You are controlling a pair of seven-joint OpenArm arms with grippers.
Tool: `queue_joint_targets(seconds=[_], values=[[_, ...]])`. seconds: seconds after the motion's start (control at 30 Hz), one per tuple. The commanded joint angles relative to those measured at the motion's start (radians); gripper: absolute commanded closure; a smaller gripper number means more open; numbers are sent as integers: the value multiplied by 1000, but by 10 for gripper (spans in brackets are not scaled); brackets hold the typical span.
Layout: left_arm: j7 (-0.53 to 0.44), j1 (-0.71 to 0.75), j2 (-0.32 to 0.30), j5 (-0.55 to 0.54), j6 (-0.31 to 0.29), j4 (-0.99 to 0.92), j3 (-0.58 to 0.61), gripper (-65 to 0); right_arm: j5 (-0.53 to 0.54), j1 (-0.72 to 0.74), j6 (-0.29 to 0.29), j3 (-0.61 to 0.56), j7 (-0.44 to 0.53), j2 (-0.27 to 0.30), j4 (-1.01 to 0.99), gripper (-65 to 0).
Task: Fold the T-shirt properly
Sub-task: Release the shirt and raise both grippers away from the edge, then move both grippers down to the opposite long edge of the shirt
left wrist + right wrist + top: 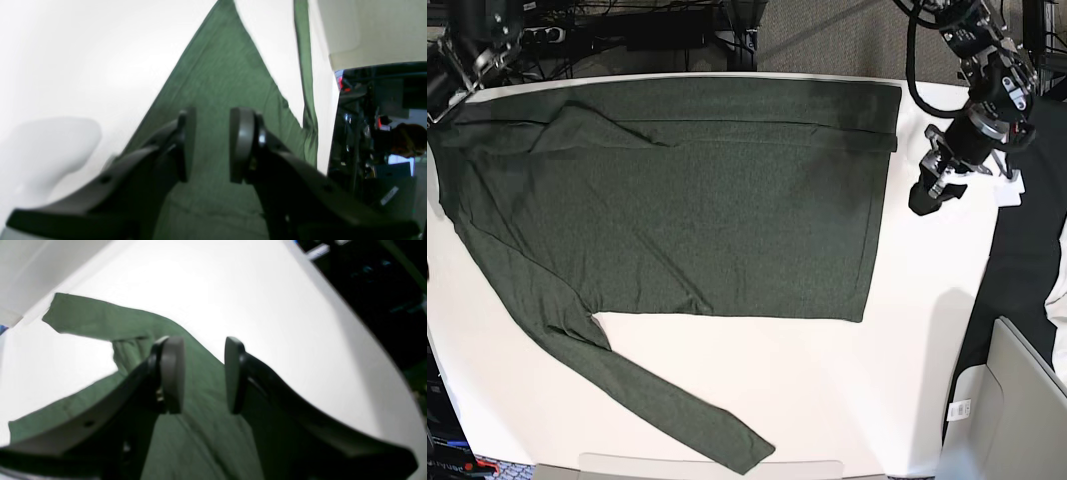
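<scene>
Beneath both sets of fingers I see the shirt (687,210) spread flat on the white table (847,390). My left gripper (212,145) and right gripper (204,375) are released, pads apart with fabric showing through the gap, nothing held. Only the base view shows the whole garment, one sleeve (657,400) trailing off diagonally. Dark equipment clutter (377,133) lies past the table edge.

Dark olive-green long-sleeved T-shirt (697,210), spread flat on white tabletop, one sleeve angled out
</scene>
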Motion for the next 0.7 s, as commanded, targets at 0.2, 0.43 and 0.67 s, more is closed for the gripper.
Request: queue_joint_targets(seconds=[0.2,0.43,0.67], values=[[1,-135,-8,59,-6,-133,60,-178,-118,150,4,-81,53,-33,-47,-181],[-42,-330,-8,222,-6,-320,140,-176,-207,212,4,-96,54,-91,-61,-180],[-75,-491,-9,323,-6,-490,224,-175,-229,252,6,-96,57,-111,-129,-180]])
